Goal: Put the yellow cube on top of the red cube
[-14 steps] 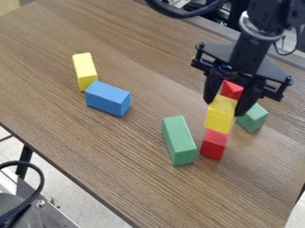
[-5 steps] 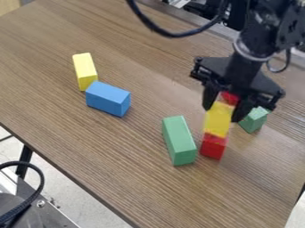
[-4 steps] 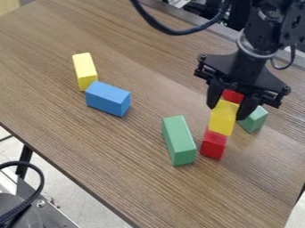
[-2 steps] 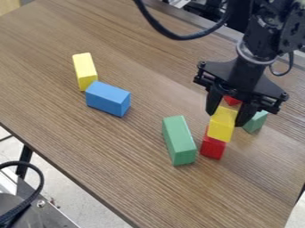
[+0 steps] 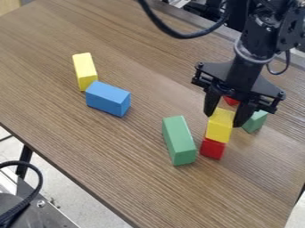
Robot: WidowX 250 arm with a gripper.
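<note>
Yellow cube (image 5: pixel 220 129) is pinched in our jaws, right of the middle of the picture, over the red cube (image 5: pixel 212 148). We can't tell if it sits flat there. If we let go while it is crooked or too near an edge, it could tip and fall to the counter (image 5: pixel 131 156). If we push down too hard, the red cube could slide away. When we open, one side could drag the yellow cube along, or bump the green block (image 5: pixel 255 121) at the right of the picture. If we go up too soon, the cube could come up with us. We should open slowly, then go straight up.
</note>
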